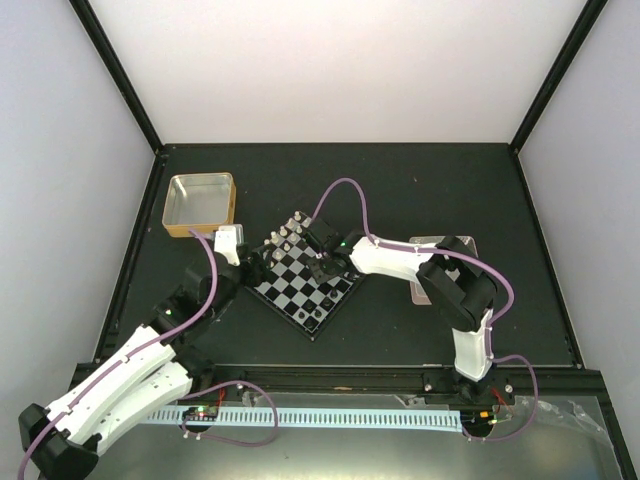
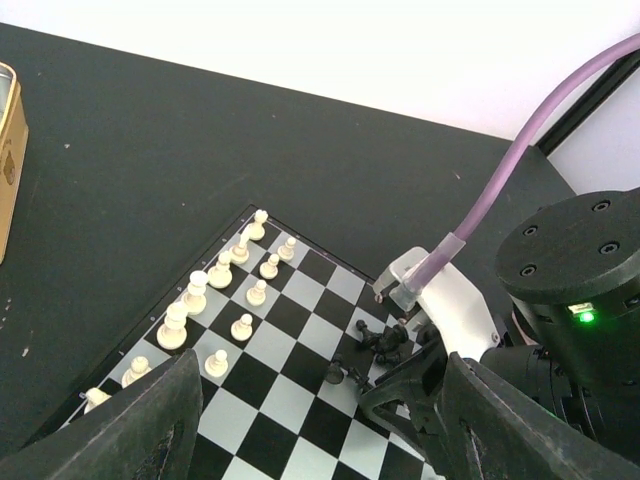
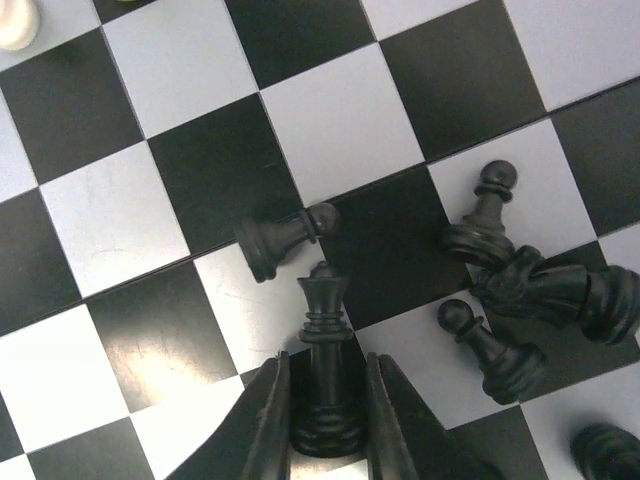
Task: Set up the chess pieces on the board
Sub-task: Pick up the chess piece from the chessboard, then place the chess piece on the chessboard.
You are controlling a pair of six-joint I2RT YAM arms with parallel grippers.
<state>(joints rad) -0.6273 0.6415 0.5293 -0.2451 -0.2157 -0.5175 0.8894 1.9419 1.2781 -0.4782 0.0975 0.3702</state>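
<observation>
Our right claw [image 3: 325,405] pinched a glossy, lathe-turned black piece [image 3: 322,320] by its round base on the checked board [image 3: 330,120]; our left claw [image 2: 318,410] hung wide, empty, near smooth white pawns [image 2: 243,326].

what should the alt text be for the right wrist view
Close view of the board: the right gripper pinches a tall black piece by its base. A black pawn lies tipped over just above it, more black pieces cluster at the right, and a white piece shows in the top left corner.
</observation>
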